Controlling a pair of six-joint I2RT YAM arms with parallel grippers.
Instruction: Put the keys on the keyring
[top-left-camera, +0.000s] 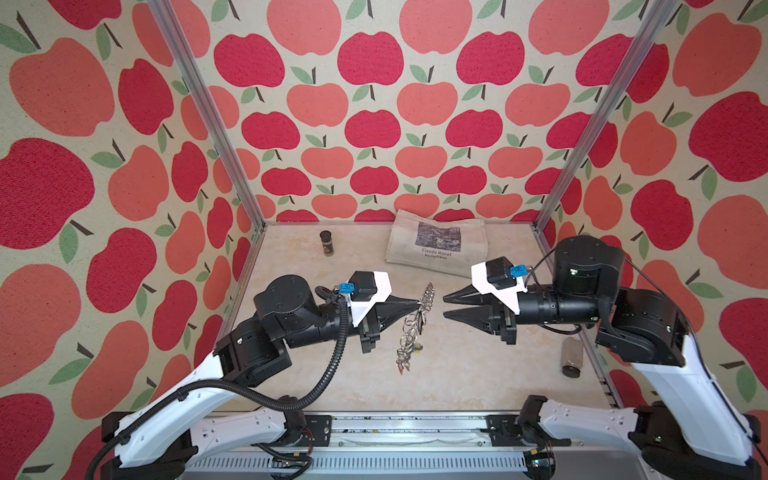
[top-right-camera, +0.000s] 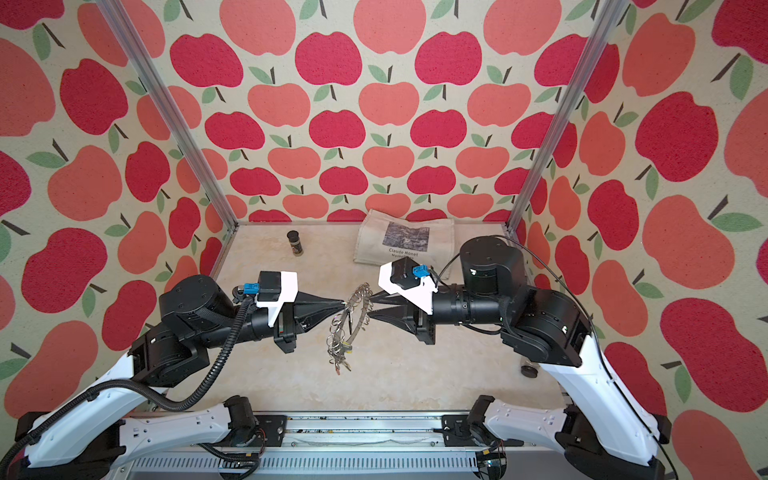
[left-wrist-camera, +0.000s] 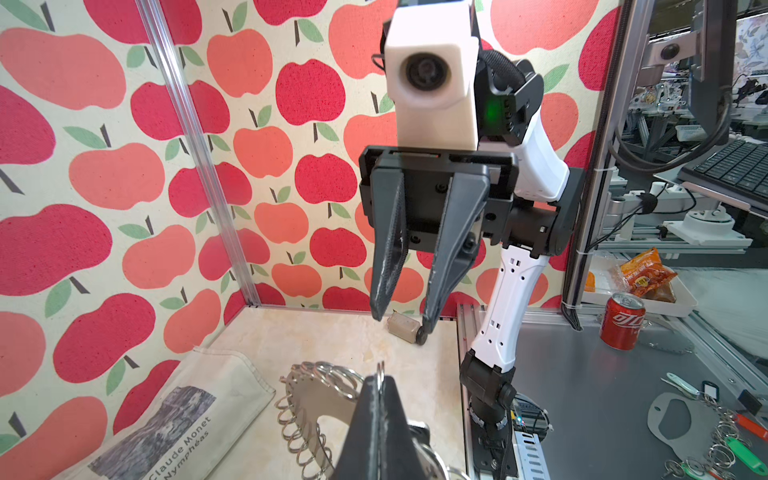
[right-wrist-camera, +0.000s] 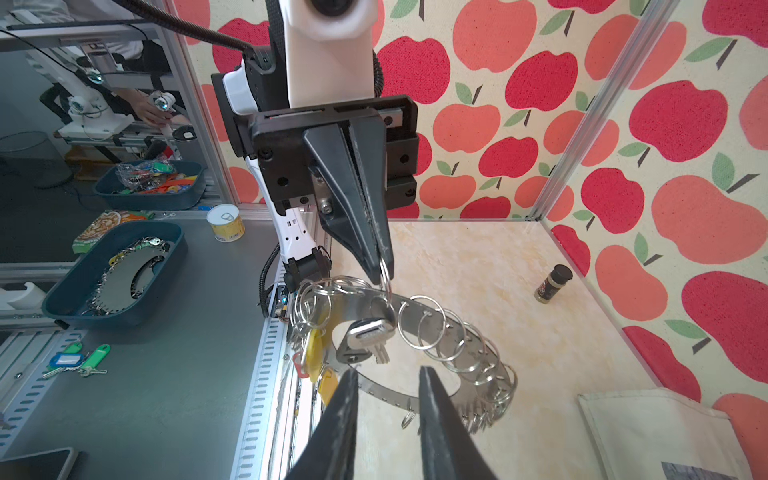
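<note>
- The keyring is a flat grey metal disc with a large central hole. Many small wire rings are strung close together along its rim.
- It hangs clear of the tabletop, standing almost on edge and slightly tilted in both top views. It is carried by one wire ring pinched in the closed tips of the left gripper.
- The keys, a small silver key with a black oval tag, dangle from that pinched ring in front of the disc's central hole, blade pointing down.
</note>
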